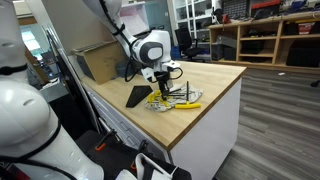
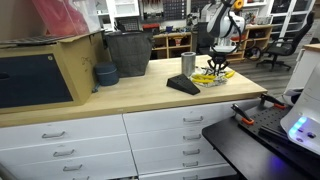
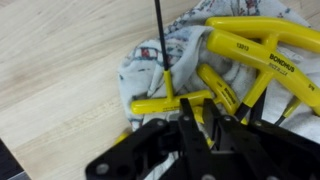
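Several yellow T-handle hex keys lie in a heap on a printed cloth on the wooden countertop. My gripper reaches straight down into the heap, its black fingers drawn close together around the handle of one yellow hex key, whose black shaft points away across the cloth. In both exterior views the gripper stands vertical over the tool pile. The wrist body hides the fingertips' contact with the cloth.
A flat black wedge-shaped object lies beside the pile, with a metal cup behind it. A cardboard box, a dark basket and a blue bowl stand farther along the counter. The counter's edge runs close to the pile.
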Robot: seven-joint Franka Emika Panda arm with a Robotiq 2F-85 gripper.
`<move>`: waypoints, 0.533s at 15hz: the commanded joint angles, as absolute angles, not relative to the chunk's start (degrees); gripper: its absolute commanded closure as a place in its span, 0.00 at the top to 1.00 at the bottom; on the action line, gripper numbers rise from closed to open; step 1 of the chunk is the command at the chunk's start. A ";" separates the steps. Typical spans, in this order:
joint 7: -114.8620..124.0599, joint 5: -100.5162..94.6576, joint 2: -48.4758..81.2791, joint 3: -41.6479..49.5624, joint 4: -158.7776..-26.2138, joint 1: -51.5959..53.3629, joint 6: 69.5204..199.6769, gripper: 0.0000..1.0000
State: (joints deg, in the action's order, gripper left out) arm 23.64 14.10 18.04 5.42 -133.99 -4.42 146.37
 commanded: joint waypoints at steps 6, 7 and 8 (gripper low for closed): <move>16.82 15.93 16.84 5.22 -134.50 -5.86 143.68 0.32; 15.87 15.83 16.68 5.35 -134.60 -6.14 143.23 0.40; 15.20 15.64 16.49 5.57 -134.75 -6.38 142.83 0.47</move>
